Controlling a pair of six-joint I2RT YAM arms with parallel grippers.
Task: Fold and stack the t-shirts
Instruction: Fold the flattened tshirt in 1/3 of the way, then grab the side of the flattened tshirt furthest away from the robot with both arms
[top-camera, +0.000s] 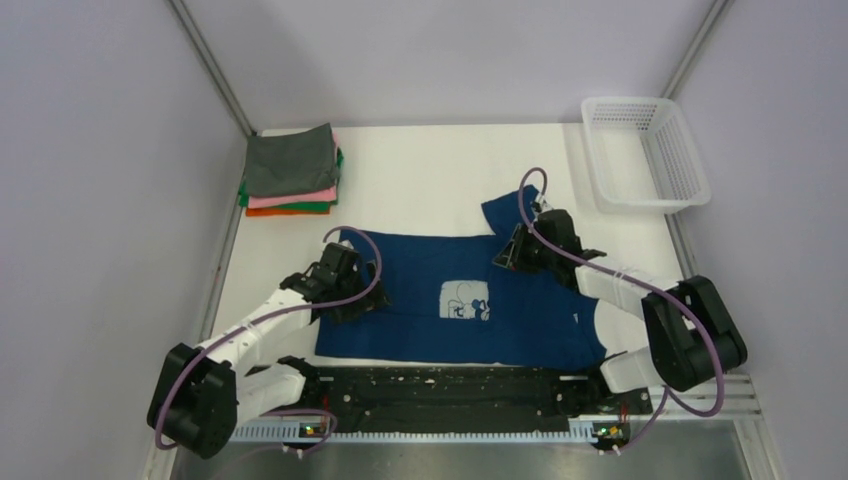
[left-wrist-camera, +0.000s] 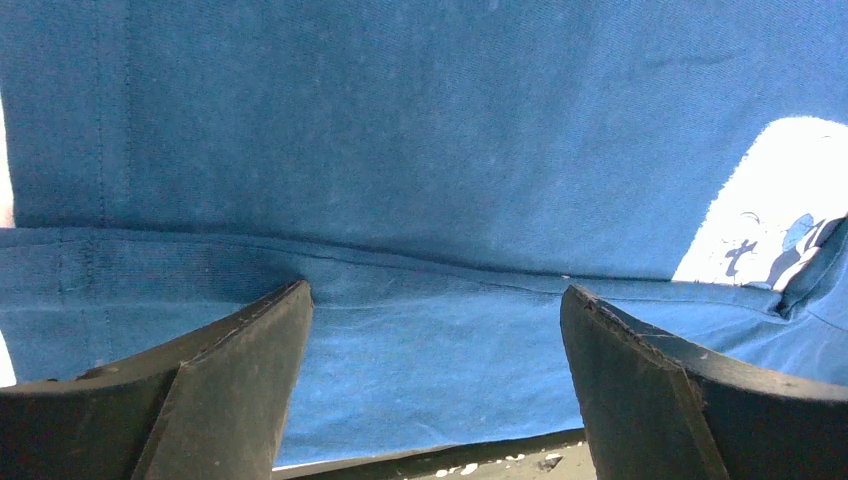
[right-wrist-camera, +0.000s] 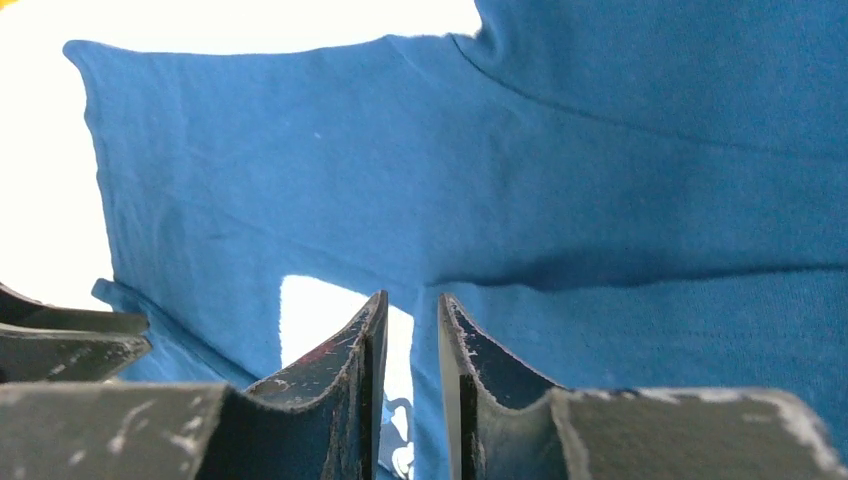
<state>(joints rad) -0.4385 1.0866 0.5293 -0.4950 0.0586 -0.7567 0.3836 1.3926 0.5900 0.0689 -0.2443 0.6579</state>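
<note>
Navy t-shirt (top-camera: 410, 270), long axis left-to-right: left gripper (left-wrist-camera: 435, 300) gaping left of chest print (top-camera: 466, 300), right gripper (right-wrist-camera: 405, 305) nearly closed (empty) right of it.

Navy blue t-shirt (left-wrist-camera: 420, 130), filling nearly the whole frame, one layer lapped over another along an edge running left to right, white print (left-wrist-camera: 765, 205) at the right margin, with the left gripper (left-wrist-camera: 435, 300) over it, black fingers (left-wrist-camera: 235, 375) spread wide, blue cloth showing between them.
</note>
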